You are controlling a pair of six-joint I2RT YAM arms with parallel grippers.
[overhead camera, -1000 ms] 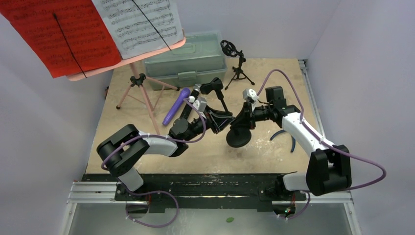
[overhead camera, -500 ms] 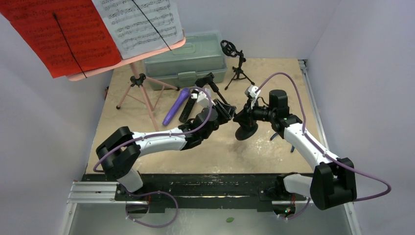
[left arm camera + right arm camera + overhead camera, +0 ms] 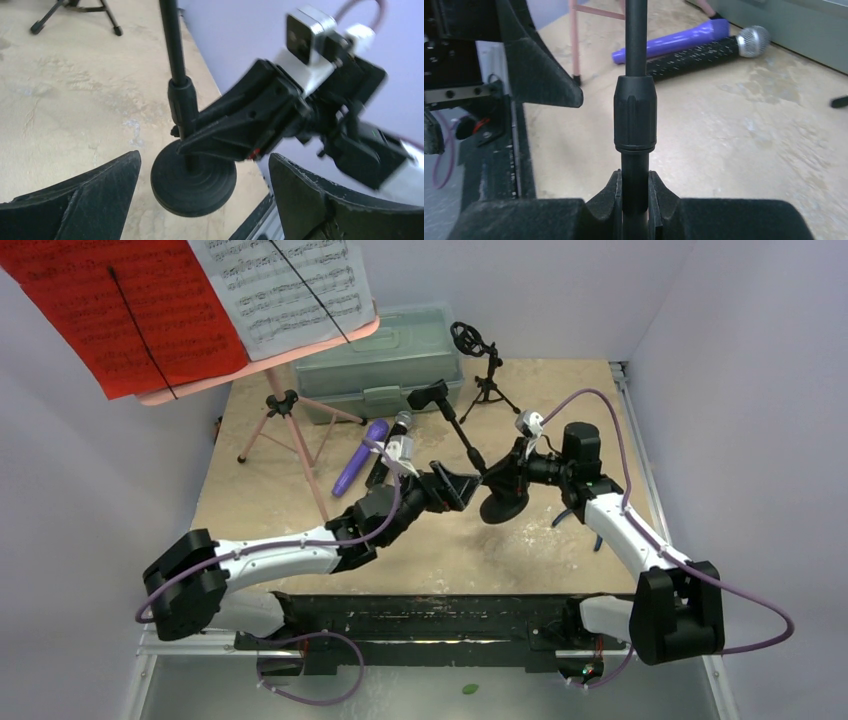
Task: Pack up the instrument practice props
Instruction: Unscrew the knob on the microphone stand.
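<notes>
A black mic mount with a round base [image 3: 500,504] [image 3: 194,177] hangs tilted over the middle of the table. My right gripper [image 3: 498,477] [image 3: 635,181] is shut on its pole [image 3: 635,115] just under the collar. Just left of the base, my left gripper [image 3: 462,486] [image 3: 204,157] is open and touches nothing. The purple microphone [image 3: 360,455] [image 3: 674,42] and the black silver-headed microphone [image 3: 390,448] [image 3: 704,47] lie side by side on the table. A small tripod mic mount [image 3: 485,365] stands at the back. The pink tripod [image 3: 290,430] carries red [image 3: 120,310] and white [image 3: 285,285] sheet music.
A grey-green plastic case [image 3: 385,365] sits shut at the back centre, behind the microphones. Blue-handled pliers [image 3: 585,520] lie under my right forearm. Walls close in the table on the left, back and right.
My left gripper has opened and let go of the round-base mount. The right gripper keeps hold of the pole and has carried the mount a little right and farther back.
</notes>
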